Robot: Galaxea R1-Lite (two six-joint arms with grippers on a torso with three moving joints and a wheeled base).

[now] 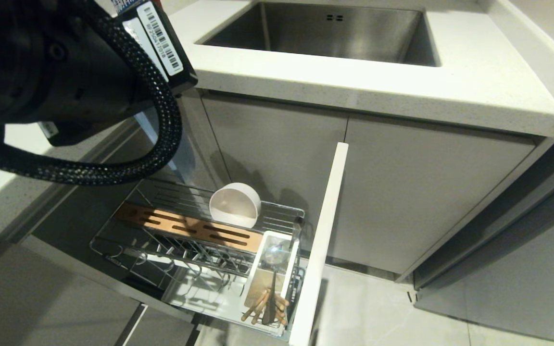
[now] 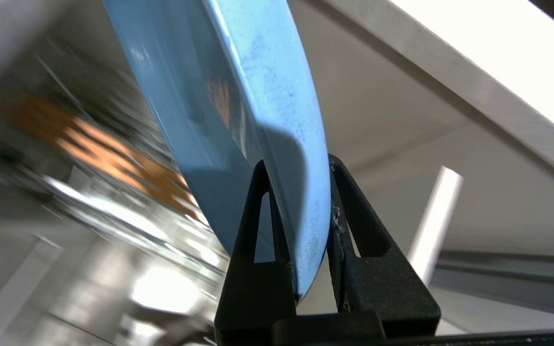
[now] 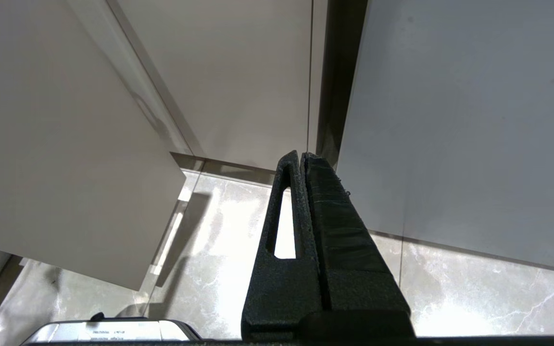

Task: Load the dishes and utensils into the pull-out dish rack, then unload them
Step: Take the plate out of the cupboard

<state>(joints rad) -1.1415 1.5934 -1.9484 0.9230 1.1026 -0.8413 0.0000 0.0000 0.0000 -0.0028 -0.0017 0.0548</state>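
My left gripper is shut on the rim of the light-blue plate, held edge-on above the pull-out dish rack. In the head view the left arm's black body and cable show at the upper left, with part of the plate behind the cable; the fingers are hidden there. The cream-white bowl stands on edge at the back of the rack. The white utensil holder holds the metal spoon and the wooden chopsticks. My right gripper is shut and empty, parked over the floor.
The rack's tall pale cabinet front stands out over the floor on the right. A slotted wooden strip crosses the rack. Above are the white countertop and the steel sink. Grey cabinet doors close the back.
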